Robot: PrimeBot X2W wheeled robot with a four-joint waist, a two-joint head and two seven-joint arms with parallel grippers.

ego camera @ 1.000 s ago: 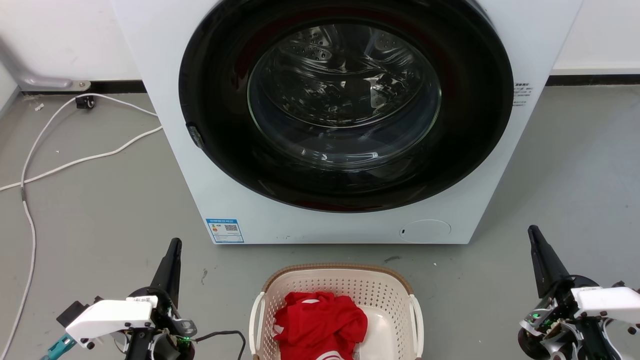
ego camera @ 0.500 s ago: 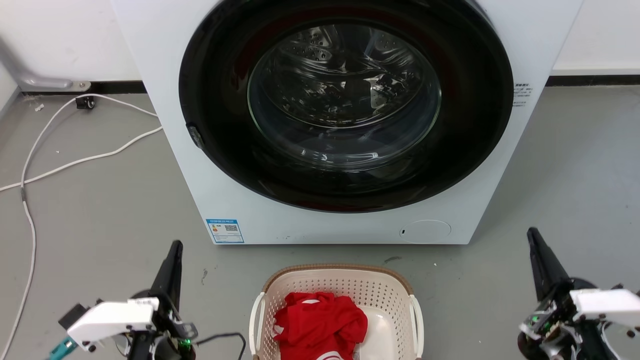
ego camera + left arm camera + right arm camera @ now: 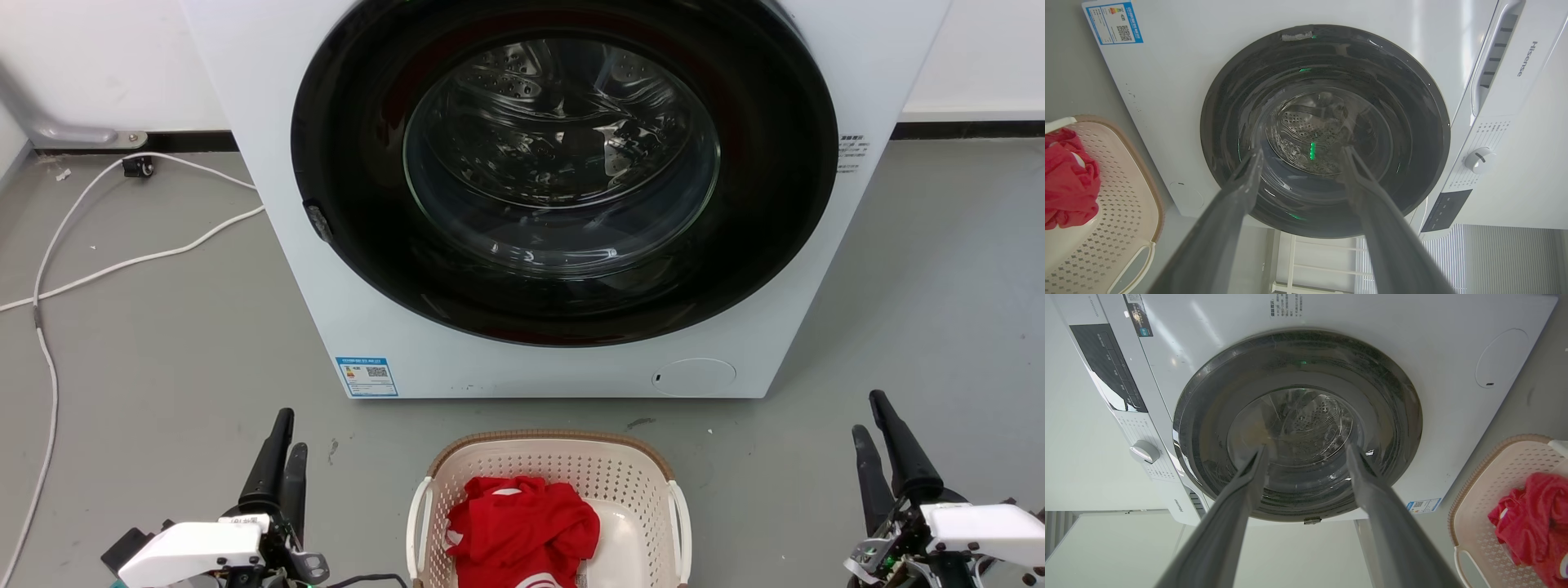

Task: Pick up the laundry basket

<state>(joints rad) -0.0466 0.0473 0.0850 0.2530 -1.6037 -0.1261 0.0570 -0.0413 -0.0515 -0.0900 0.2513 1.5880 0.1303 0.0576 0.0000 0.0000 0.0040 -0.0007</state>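
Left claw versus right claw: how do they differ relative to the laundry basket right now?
The left claw stands nearer the laundry basket than the right claw, which sits farther out sideways. The right claw's tips reach slightly higher in the head view than the left claw's. Both are open, empty, aimed at the washing machine and touching no handle.

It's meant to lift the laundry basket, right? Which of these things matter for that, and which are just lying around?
For the job: laundry basket, left claw, right claw (both open).
Just lying about: washing machine, white cable on the floor, red garment riding inside the basket.
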